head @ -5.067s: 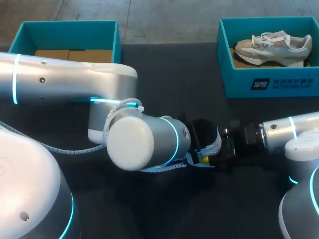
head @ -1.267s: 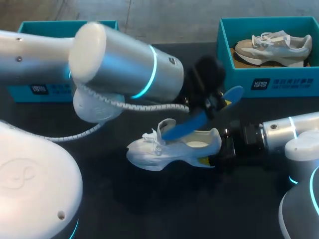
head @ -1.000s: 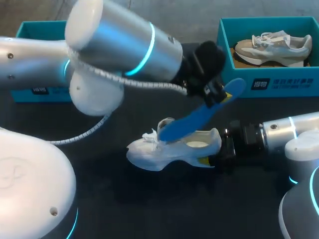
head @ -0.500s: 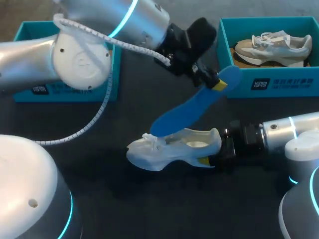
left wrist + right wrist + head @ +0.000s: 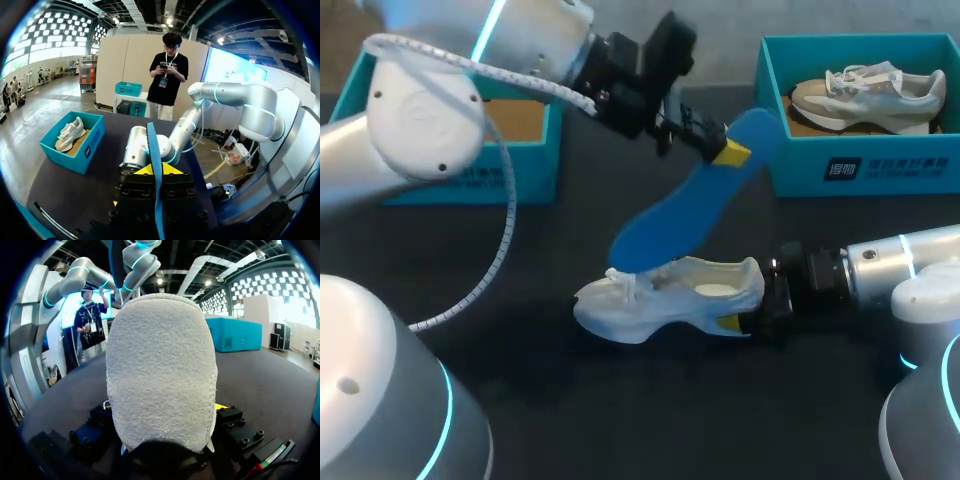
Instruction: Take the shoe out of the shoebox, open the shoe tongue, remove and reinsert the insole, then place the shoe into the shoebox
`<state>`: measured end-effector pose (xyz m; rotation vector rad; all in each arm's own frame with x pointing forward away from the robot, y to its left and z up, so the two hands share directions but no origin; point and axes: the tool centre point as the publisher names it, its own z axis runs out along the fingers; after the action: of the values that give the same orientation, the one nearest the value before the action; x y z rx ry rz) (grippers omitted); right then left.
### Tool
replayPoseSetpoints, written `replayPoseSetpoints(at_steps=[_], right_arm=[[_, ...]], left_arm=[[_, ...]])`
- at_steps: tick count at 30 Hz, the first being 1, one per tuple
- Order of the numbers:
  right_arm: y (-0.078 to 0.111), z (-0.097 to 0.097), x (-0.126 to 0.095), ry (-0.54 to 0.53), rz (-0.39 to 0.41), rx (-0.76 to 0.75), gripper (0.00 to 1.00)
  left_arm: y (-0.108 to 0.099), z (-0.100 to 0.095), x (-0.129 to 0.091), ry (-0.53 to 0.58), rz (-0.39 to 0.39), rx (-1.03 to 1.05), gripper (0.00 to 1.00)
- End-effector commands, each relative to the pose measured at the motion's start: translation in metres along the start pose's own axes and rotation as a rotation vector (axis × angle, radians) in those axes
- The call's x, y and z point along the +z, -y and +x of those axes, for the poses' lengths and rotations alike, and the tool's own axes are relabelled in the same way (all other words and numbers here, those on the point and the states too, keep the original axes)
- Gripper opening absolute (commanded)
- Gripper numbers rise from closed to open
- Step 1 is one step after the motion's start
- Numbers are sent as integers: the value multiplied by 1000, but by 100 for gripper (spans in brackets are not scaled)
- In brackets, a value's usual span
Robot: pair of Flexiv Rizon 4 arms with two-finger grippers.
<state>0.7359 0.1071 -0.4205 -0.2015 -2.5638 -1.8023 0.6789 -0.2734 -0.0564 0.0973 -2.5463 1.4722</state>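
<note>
A white shoe (image 5: 665, 298) lies on its sole on the black table, toe to the left. My right gripper (image 5: 735, 322) is shut on its heel from the right, and the fuzzy heel (image 5: 160, 370) fills the space between that gripper's (image 5: 162, 405) fingers. My left gripper (image 5: 728, 152) is shut on the heel end of a blue insole (image 5: 695, 195) and holds it slanted above the shoe, toe end down by the laces. In the left wrist view the insole (image 5: 152, 150) shows edge-on between the yellow tips of the left gripper (image 5: 155, 170).
A teal shoebox (image 5: 860, 168) at the back right holds a grey-and-white shoe (image 5: 868, 95). Another teal box (image 5: 470, 170) stands at the back left, partly behind my left arm. In the left wrist view the shoebox (image 5: 75, 145) sits off to one side of the gripper.
My left arm has risen, pulling the blue insole up out of the shoe. The shoe and my right arm have not moved.
</note>
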Motion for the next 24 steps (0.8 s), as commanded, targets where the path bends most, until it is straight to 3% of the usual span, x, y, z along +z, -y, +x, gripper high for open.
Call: replayPoseSetpoints(at_steps=[1, 20, 24], right_arm=[[-1, 1, 0, 2, 2, 0, 0], [-1, 1, 0, 2, 2, 0, 0], [-1, 1, 0, 2, 2, 0, 0]], left_arm=[[4, 6, -15, 7, 35, -9, 0], [11, 4, -18, 2, 41, -16, 0], [11, 13, -28, 5, 88, -22, 0]])
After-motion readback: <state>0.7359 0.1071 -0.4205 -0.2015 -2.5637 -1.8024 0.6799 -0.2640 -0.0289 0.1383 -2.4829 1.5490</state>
